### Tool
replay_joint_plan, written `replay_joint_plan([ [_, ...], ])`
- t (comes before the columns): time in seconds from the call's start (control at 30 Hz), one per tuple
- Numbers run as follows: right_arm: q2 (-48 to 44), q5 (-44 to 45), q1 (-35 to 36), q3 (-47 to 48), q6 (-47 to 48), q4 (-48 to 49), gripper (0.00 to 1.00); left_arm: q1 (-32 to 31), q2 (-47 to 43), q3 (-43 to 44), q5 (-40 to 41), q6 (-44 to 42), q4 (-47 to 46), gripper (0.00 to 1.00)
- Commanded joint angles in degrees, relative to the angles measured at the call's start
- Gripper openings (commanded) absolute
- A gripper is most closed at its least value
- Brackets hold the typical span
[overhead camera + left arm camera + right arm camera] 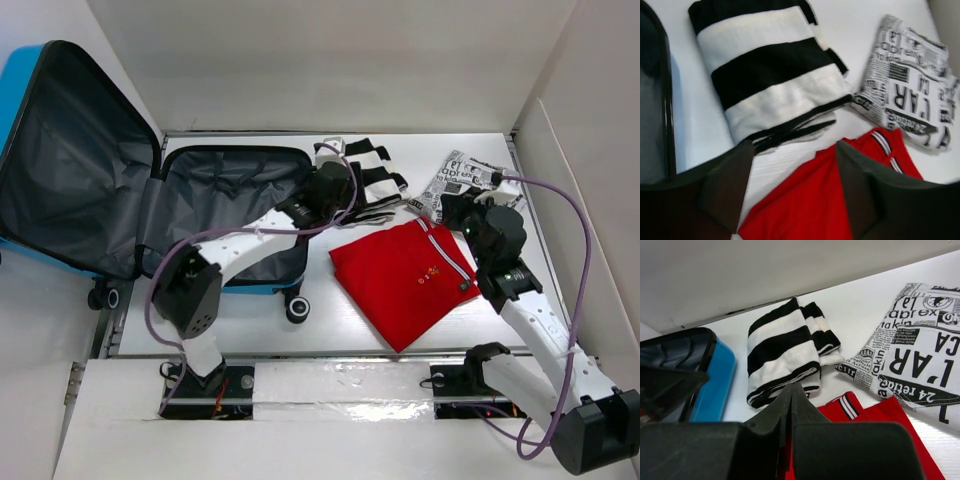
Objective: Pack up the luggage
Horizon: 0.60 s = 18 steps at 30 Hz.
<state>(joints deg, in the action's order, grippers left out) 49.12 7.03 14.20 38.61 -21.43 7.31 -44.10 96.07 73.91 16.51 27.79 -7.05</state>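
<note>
The luggage [235, 190] lies open at the left, its blue shell [715, 385] showing and its grey-lined lid [70, 160] propped up. A folded black-and-white striped garment [770, 70] lies just right of it. A red shirt [410, 275] is spread in front, and a newsprint-patterned garment [460, 180] lies at the back right. My left gripper [792, 165] hovers open over the red shirt's corner, just short of the striped garment, with nothing between its fingers. My right gripper [791, 390] is shut above the red shirt's collar [847, 405] and points at the striped garment [785, 355].
White walls enclose the table at the back and right [560, 170]. The luggage's wheels [297, 309] stick out toward the near edge. The left arm [250, 240] crosses over the open luggage half. A purple cable [580, 250] loops beside the right arm.
</note>
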Motion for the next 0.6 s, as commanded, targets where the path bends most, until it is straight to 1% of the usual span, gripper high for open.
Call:
replay_joint_plan([
  [0.0,0.0,-2.19,-0.4,0.59,-0.98,2.09,0.04,0.85,4.2,6.85,8.87,0.69,7.21,0.67],
  [0.03,0.44,-3.24,-0.4,0.68,-1.16,2.27,0.11,0.85,5.78,8.43,10.02,0.69,9.23,0.77],
  [0.07,0.53,-3.86,-0.4,0.68,-1.24,2.44,0.14,1.64,9.19,11.84,10.55,0.86,10.73,0.8],
  [0.13,0.53,-5.26,-0.92,0.59,-1.33,2.79,0.24,2.25,12.46,15.19,9.95,1.47,13.98,0.8],
  [0.2,0.18,-5.79,-0.92,0.59,-1.42,2.88,0.27,2.79,17.2,19.94,9.15,1.91,16.26,0.79],
  [0.3,-0.87,-6.5,-0.92,0.41,-1.42,2.88,0.31,2.79,24.22,26.8,8.63,2.27,19.34,0.76],
  [0.33,-1.13,-6.5,-0.92,0.33,-1.42,2.97,0.31,2.79,24.25,28.47,8.62,2.27,19.79,0.76],
  [0.43,-2.01,-6.59,-0.92,0.24,-1.51,2.88,0.31,2.79,29.95,35.14,6.35,2.62,22.16,0.75],
  [0.47,-2.28,-6.59,-0.92,0.15,-1.6,2.97,0.31,3.31,33.01,39.08,4.86,2.88,23.65,0.74],
  [0.53,-2.36,-6.59,-0.92,0.06,-1.68,3.06,0.32,3.32,36.28,43.23,3.79,3.06,25.23,0.74],
  [0.57,-2.37,-7.37,-0.92,0.06,-1.68,3.06,0.32,3.32,39.08,46.73,3.09,3.15,25.76,0.73],
])
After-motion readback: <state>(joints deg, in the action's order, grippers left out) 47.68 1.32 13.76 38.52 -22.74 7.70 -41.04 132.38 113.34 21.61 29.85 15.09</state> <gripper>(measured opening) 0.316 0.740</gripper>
